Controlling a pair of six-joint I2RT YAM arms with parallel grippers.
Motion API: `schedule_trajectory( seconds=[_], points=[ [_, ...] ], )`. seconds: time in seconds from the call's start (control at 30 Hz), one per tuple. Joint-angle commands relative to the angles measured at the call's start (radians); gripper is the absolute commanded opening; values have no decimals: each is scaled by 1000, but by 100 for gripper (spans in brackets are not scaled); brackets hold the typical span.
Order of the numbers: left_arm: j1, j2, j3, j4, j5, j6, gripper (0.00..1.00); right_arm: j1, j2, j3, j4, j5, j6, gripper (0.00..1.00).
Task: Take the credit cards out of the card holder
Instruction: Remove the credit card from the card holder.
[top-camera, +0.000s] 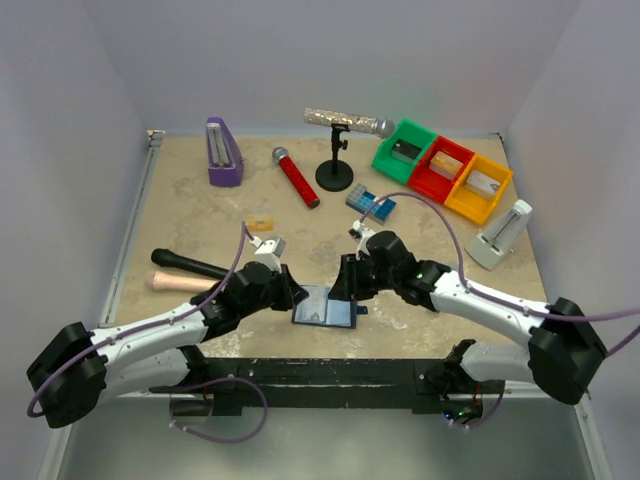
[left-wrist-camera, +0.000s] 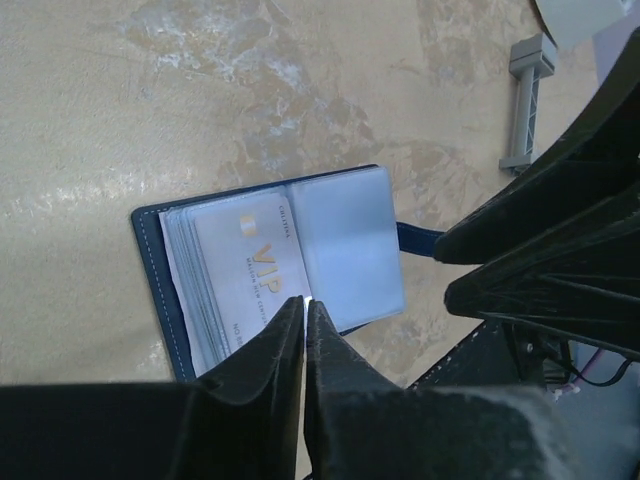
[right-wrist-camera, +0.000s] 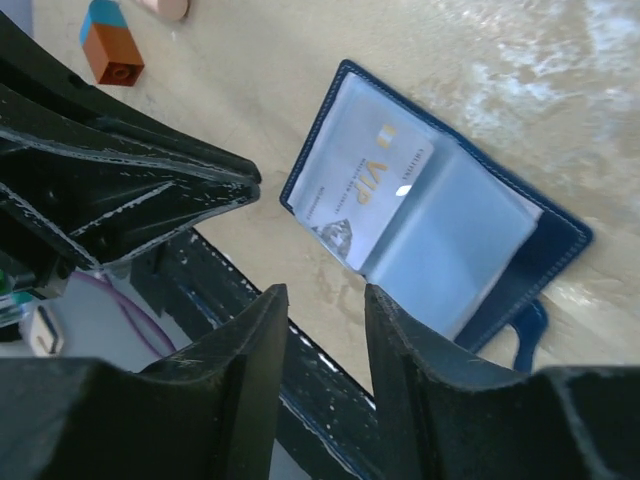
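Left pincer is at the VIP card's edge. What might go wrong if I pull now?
The left pincer is nearly shut at the VIP card's edge; whether it grips card alone or sleeve too is unclear, so pulling may drag the whole card holder.
The right pincer hangs open above, pinning nothing.
The card holder lies close to the table's near edge and might slide off.

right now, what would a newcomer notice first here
The dark-blue card holder lies open front and centre, a pale VIP card showing in its clear sleeve. The left gripper is pinched nearly shut at that card's edge, while the right gripper hangs open above the holder. At the far right, a row of green, red and orange bins stands out.
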Motion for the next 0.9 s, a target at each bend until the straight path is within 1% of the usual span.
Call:
schedule_trajectory(
  seconds=[0.0, 0.07, 0.17, 0.27, 0.67, 0.87],
  points=[
    [22, 45, -5, 94, 38, 23, 1, 3, 83, -58, 300, -157, 98, 39],
    [30, 69, -13, 94, 32, 19, 0, 3, 135, -71, 369, -185, 132, 41],
    [31, 108, -26, 102, 9, 5, 0, 3, 207, -75, 426, -211, 158, 43],
    [31, 135, -59, 145, 6, -4, 0, 3, 251, -85, 460, -209, 181, 43],
    [31, 212, -77, 206, 29, -17, 0, 3, 328, -94, 442, -166, 187, 41],
    [33, 206, -80, 205, 30, -18, 0, 1, 350, -102, 432, -151, 181, 40]
  ],
)
